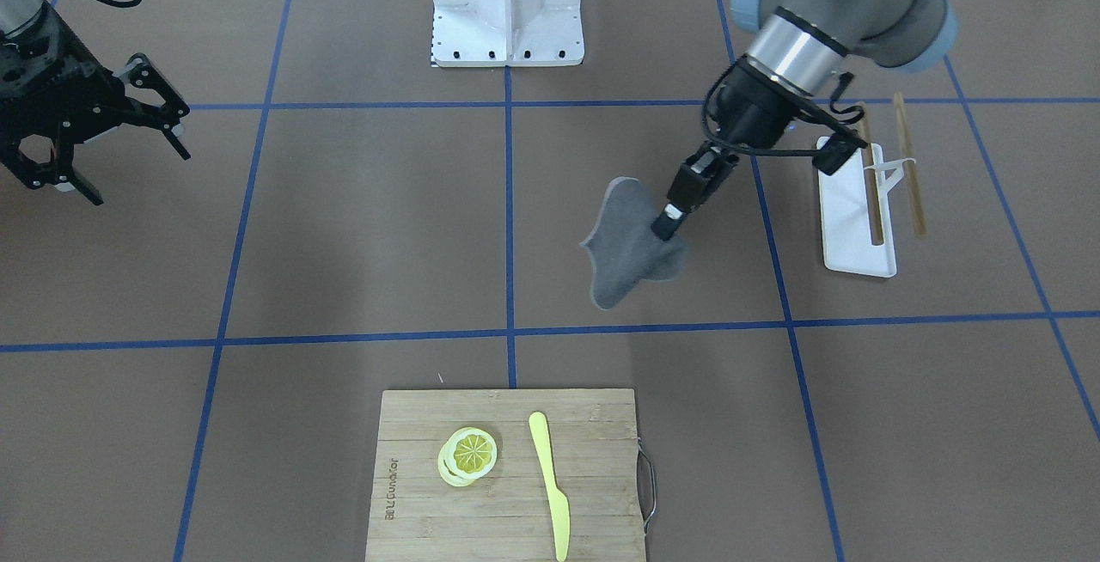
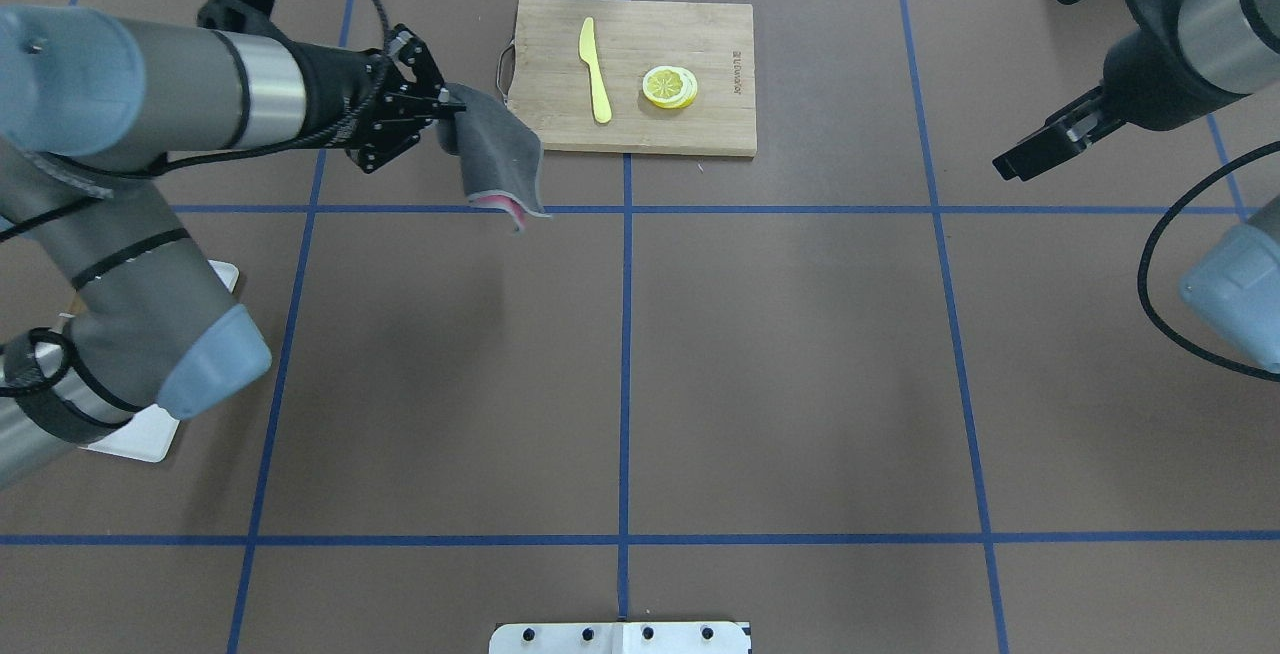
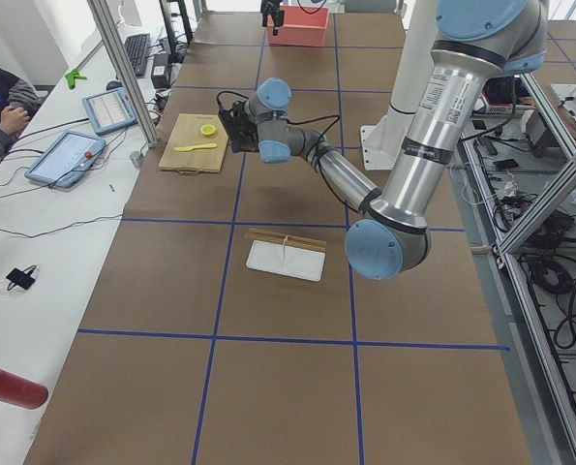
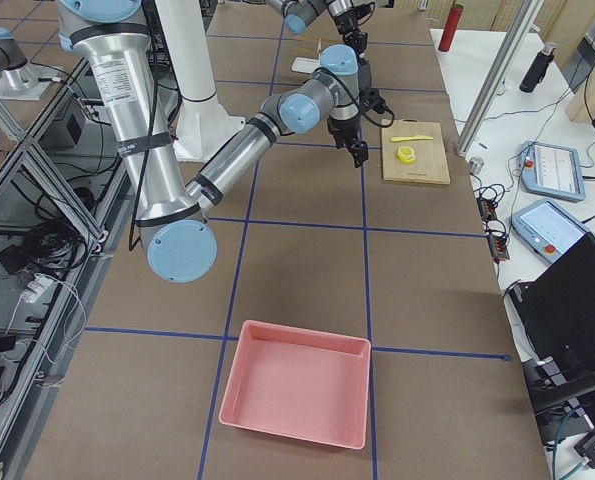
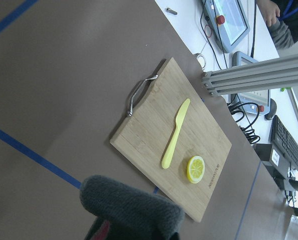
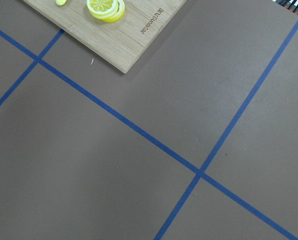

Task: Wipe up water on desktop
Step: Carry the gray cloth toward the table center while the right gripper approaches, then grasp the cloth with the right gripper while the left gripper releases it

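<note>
Desk [image 2: 780, 334]: flat brown surface with a blue tape grid; carries the cutting board at the edge far from the robot base.
Cutting board [image 2: 720, 124]: bamboo, lying flat, metal handle on the side toward the left arm; taken as the landmark below.
Left tool [image 1: 669, 222]: clenched on one edge of the grey cloth, raised above the desk, near the handle-side corner of the cutting board, on the robot's side of it.
Grey cloth [image 2: 500, 159]: hanging from the left tool, pink underside showing at the lower fold; contact between the lower edge and the desk cannot be told.
Right tool [image 1: 137, 171]: released, fingers spread wide, grasping nothing; well apart from the cutting board, beyond the side opposite the handle.
Yellow knife [image 2: 596, 69]: flat on the cutting board, in the half nearer the handle.
Lemon slices [image 2: 670, 87]: stacked on the cutting board, just beside the knife, on the side away from the handle.
White tray [image 1: 851, 227]: on the desk, farther from the cutting board than the cloth, beyond the handle side.
</note>
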`<state>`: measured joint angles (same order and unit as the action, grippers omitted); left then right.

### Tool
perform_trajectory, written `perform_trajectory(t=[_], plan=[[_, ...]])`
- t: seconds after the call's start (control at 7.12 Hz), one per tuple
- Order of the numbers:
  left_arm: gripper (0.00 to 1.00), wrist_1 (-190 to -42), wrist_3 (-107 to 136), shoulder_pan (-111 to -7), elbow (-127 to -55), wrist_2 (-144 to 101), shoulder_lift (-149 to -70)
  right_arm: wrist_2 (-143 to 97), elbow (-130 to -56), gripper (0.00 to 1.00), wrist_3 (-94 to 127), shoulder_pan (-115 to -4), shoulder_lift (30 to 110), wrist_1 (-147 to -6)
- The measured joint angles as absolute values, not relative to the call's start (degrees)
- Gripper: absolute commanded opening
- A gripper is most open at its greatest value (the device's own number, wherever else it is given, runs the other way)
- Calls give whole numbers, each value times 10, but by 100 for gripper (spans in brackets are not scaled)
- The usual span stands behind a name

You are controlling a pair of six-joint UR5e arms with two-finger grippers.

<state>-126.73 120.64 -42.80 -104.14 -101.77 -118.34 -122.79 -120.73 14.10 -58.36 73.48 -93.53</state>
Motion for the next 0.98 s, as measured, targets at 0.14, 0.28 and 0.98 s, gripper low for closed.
perform_trajectory(t=[0.14, 0.28, 0.98], plan=[[0, -1238, 1250, -404, -1042, -988, -1213, -1201, -1209, 88, 157, -556, 728, -908], [0, -1226, 1287, -393, -1044, -978, -1230, -1166, -1209, 88, 189, -522, 726, -866], [0, -1236, 1474, -381, -1060, -973, -1306, -978, -1210, 85, 249, -377, 708, -792]])
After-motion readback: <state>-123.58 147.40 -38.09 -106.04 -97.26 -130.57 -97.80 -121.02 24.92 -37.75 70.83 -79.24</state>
